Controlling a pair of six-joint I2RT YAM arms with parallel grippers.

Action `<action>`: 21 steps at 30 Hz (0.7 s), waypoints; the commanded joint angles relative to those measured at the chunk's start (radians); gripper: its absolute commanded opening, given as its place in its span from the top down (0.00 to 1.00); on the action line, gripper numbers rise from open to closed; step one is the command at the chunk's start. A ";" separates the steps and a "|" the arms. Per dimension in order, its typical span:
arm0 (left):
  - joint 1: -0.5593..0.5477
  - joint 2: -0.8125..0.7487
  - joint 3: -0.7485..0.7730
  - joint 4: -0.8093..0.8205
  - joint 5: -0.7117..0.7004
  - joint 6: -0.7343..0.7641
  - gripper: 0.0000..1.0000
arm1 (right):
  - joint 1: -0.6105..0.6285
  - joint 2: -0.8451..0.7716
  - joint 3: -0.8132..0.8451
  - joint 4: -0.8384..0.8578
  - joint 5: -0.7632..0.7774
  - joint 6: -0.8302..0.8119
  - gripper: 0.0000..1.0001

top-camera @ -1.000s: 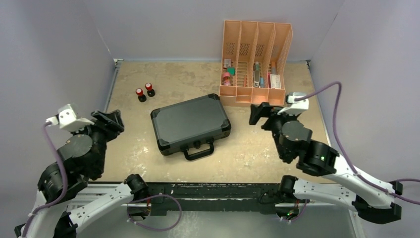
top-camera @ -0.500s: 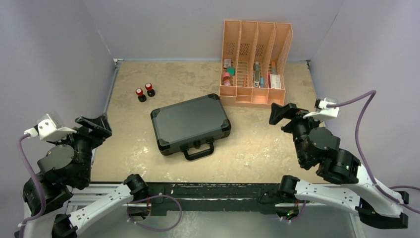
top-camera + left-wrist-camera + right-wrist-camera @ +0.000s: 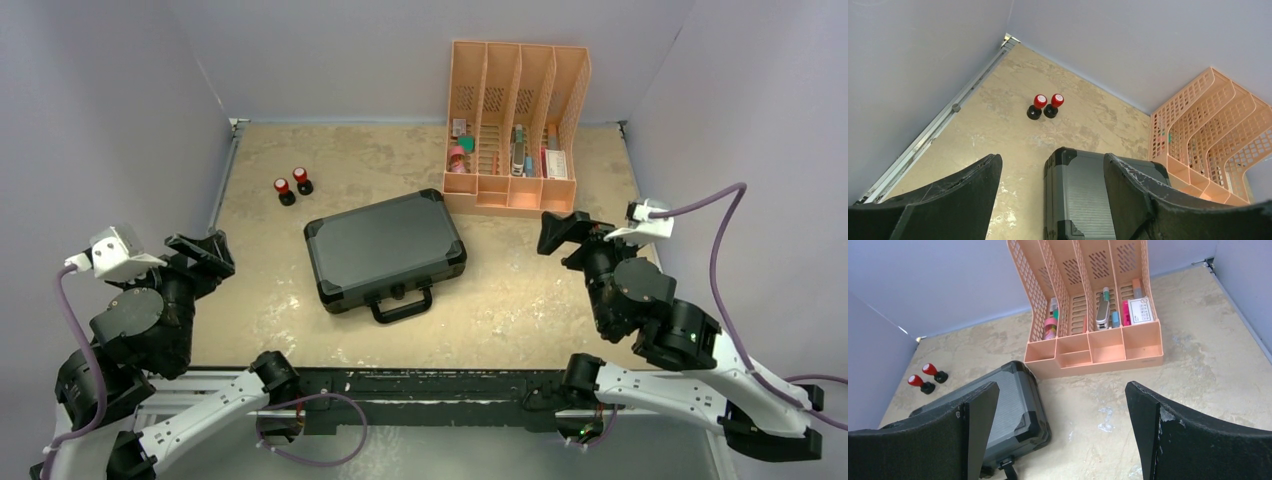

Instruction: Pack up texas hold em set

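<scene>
Grey walls [image 3: 330,60] box a beige table [image 3: 350,160]; left hand [image 3: 208,252] and right hand [image 3: 560,232] hang open.

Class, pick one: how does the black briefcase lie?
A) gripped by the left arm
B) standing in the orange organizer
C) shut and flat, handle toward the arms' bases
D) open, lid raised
C: the briefcase lies closed and flat, its handle on the near side.
</scene>
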 commanded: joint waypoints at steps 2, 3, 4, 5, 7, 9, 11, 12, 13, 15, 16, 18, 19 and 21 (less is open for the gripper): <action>0.003 0.011 -0.015 0.039 0.027 0.026 0.26 | -0.002 0.010 -0.025 0.072 -0.025 -0.023 0.01; 0.003 0.011 -0.017 0.040 0.028 0.026 0.26 | -0.001 0.015 -0.027 0.074 -0.030 -0.028 0.01; 0.003 0.011 -0.019 0.040 0.030 0.026 0.26 | -0.002 0.020 -0.027 0.078 -0.034 -0.032 0.01; 0.003 0.012 -0.021 0.040 0.032 0.026 0.26 | -0.002 0.027 -0.027 0.078 -0.036 -0.034 0.01; 0.003 0.014 -0.023 0.042 0.034 0.026 0.26 | -0.002 0.036 -0.024 0.076 -0.037 -0.033 0.01; 0.003 0.014 -0.025 0.042 0.037 0.026 0.25 | -0.001 0.039 -0.021 0.072 -0.040 -0.026 0.01; 0.003 0.017 -0.018 0.040 0.035 0.027 0.25 | -0.002 0.037 -0.017 0.072 -0.050 -0.022 0.01; 0.003 0.020 -0.012 0.038 0.035 0.027 0.25 | -0.002 0.034 -0.013 0.069 -0.054 -0.021 0.00; 0.003 0.023 -0.005 0.035 0.034 0.026 0.25 | -0.002 0.032 -0.008 0.067 -0.059 -0.023 0.01; 0.003 0.033 0.015 0.025 0.030 0.028 0.23 | -0.002 0.027 0.007 0.061 -0.069 -0.025 0.00; 0.003 0.038 0.027 0.019 0.027 0.028 0.22 | -0.002 0.026 0.016 0.055 -0.074 -0.026 0.00; 0.003 0.048 0.045 0.013 0.020 0.030 0.22 | -0.002 0.025 0.038 0.040 -0.078 -0.024 0.00; 0.004 0.052 0.053 0.011 0.015 0.033 0.21 | -0.002 0.026 0.047 0.033 -0.079 -0.023 0.00; 0.004 0.060 0.065 0.013 0.011 0.041 0.21 | -0.002 0.028 0.065 0.021 -0.079 -0.025 0.01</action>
